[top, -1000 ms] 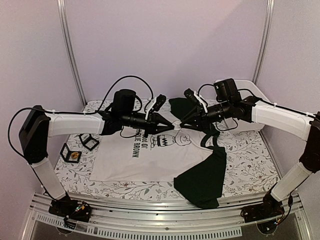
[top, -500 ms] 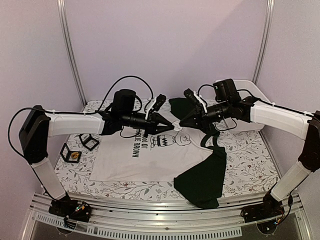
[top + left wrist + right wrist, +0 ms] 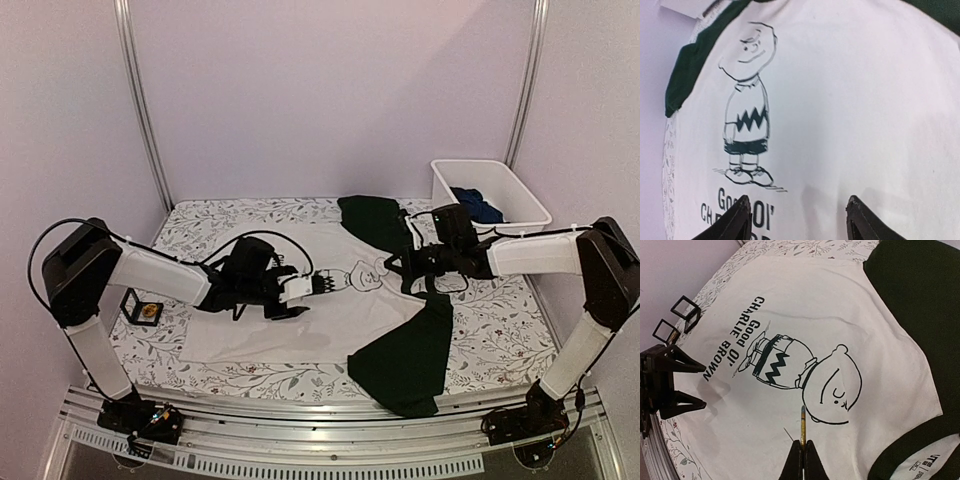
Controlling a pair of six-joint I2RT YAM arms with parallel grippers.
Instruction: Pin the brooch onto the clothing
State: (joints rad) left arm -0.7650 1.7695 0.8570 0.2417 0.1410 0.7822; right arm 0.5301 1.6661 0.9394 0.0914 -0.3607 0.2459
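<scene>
The clothing (image 3: 330, 315) is spread flat at the middle of the desk (image 3: 500, 330). The left tool (image 3: 318, 285) is held spread at 9 o'clock of the printed boy (image 3: 362, 274); at 3 o'clock, the brooch (image 3: 803, 419) is pinched by the right tool (image 3: 802, 446).

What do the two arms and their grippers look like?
The left arm and right arm match: white shells on long links, black joints, thin black cables. The left gripper and right gripper have black, tapered fingers.

The brooch (image 3: 803, 420) between the right fingers (image 3: 794, 466) shows a thin gold edge and its open pin, its lower part hidden.
</scene>
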